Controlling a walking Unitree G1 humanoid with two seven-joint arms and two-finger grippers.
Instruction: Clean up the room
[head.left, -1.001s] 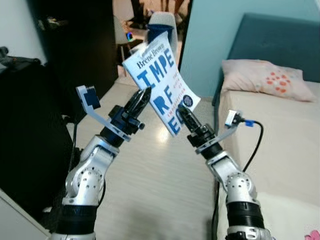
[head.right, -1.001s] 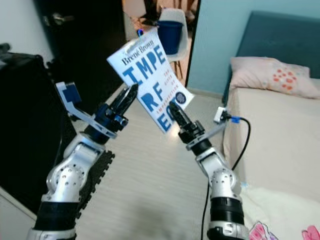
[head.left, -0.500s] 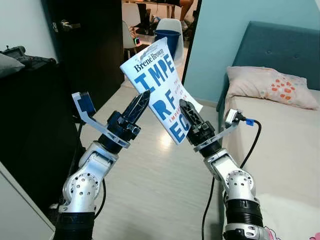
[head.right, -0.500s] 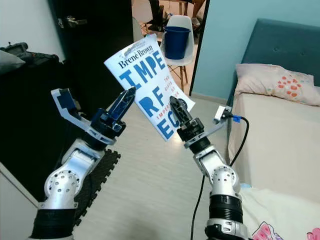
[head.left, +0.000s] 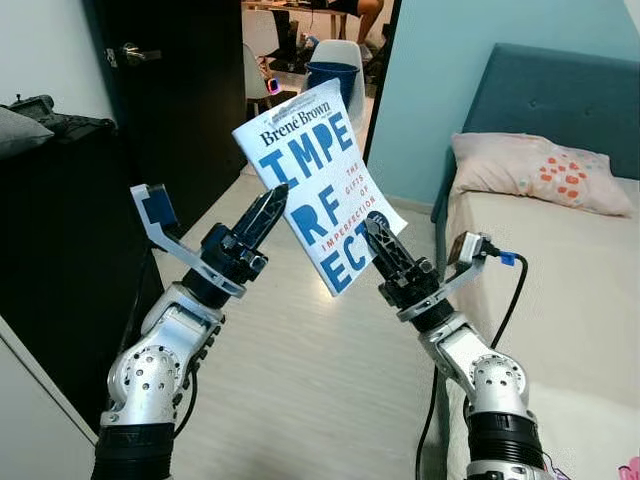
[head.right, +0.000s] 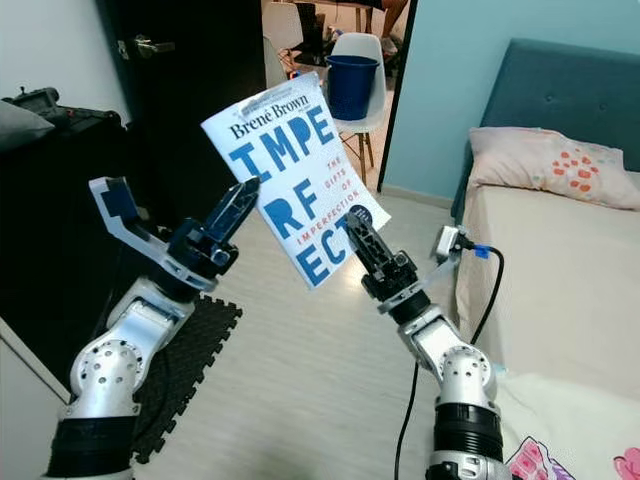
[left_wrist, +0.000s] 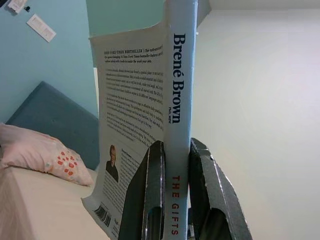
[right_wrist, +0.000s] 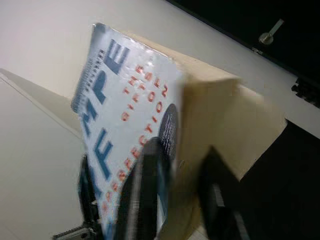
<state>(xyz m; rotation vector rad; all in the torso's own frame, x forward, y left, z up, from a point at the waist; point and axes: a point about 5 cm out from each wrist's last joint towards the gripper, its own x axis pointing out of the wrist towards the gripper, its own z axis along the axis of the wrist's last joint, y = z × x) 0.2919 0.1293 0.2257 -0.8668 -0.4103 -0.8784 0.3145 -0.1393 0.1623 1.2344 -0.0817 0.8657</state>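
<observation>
Holding a white-and-blue paperback book (head.left: 318, 185) aloft over bare pale floor (head.left: 300, 380): the left pincer (head.left: 262, 212) is clamped across the spine edge, the right pincer (head.left: 384, 252) nipped on the lower corner at the page edge, both pressed tight on the book. Black cabinet (head.left: 60, 250) close outside the left pincer, bed (head.left: 560, 290) with a spotted pillow (head.left: 530, 170) close outside the right pincer, open floor between and ahead. Beyond the book, a blue bucket (head.right: 352, 82) sits on a white chair (head.right: 375, 95) in the doorway; contents cannot be told.
</observation>
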